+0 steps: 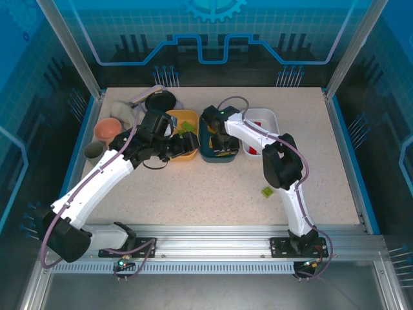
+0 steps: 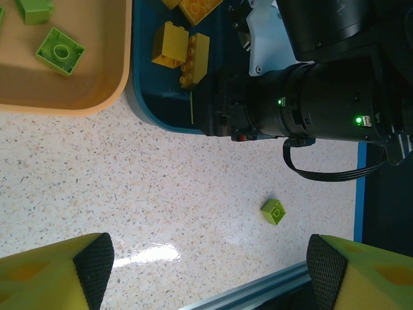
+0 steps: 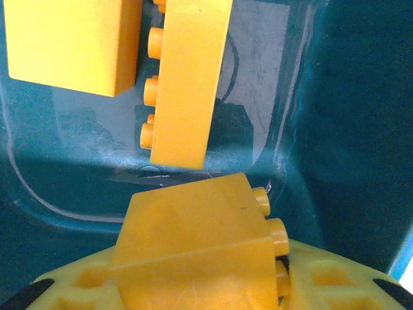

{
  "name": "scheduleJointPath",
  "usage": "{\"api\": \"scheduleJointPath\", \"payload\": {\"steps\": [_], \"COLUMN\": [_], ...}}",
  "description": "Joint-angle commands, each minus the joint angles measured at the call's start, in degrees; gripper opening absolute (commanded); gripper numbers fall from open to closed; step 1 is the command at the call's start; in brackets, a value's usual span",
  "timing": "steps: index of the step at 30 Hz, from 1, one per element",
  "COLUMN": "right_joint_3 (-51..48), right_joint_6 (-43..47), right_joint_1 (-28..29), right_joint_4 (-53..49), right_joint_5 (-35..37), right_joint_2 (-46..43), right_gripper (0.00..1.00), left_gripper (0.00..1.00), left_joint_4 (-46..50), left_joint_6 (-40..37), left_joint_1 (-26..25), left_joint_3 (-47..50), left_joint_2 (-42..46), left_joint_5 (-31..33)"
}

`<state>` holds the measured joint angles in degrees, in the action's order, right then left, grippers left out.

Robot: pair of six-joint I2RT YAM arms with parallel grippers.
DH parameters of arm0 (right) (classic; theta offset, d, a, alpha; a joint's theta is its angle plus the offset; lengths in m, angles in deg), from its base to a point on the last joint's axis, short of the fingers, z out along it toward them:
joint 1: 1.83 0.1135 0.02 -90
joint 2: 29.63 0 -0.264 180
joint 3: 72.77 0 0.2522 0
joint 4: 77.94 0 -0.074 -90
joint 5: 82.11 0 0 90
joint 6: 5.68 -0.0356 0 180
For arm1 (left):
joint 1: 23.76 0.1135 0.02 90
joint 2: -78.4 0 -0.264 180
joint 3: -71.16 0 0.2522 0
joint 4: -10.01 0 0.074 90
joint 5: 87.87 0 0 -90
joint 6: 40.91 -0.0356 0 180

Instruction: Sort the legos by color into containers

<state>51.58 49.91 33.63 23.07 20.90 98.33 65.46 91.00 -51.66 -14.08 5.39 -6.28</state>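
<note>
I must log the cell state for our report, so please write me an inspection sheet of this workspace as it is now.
Surface: speckled table; one loose green lego beside the right arm.
Job's things: orange-yellow tray holds green legos; teal tray holds yellow legos; white tray holds red legos.
Clutter: pink cup, grey cups, black pan, far left.
Grippers: left gripper open, empty; right gripper shut on a yellow-orange lego over the teal tray.
Cables: lilac cables along the arms; black loop at the right wrist.
Surroundings: blue see-through walls; metal rail at the near edge.
</note>
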Motion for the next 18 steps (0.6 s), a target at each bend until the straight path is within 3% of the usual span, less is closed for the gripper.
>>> {"api": "scheduleJointPath", "payload": {"steps": [1, 7, 18], "right_joint_3": [2.9, 5.7, 4.3], "right_joint_6": [0.7, 0.4, 2.9], "right_joint_1": [-0.4, 0.5, 1.6], "right_joint_4": [-2.5, -3.0, -3.3], "right_joint_5": [-0.2, 1.5, 8.1], "right_joint_2": [2.0, 0.1, -4.9], "right_gripper": [0.43, 0.56, 0.45], "left_gripper": [0.82, 0.82, 0.81], "left_joint_4": [-1.0, -1.4, -2.7], "left_joint_6": [0.4, 0.6, 1.4], "left_joint_1": [0.3, 0.3, 0.0], "left_joint_3": [0.7, 0.9, 2.1], "left_joint_2": [0.8, 0.8, 1.6], "left_joint_5": [-1.2, -1.7, -2.5]}}
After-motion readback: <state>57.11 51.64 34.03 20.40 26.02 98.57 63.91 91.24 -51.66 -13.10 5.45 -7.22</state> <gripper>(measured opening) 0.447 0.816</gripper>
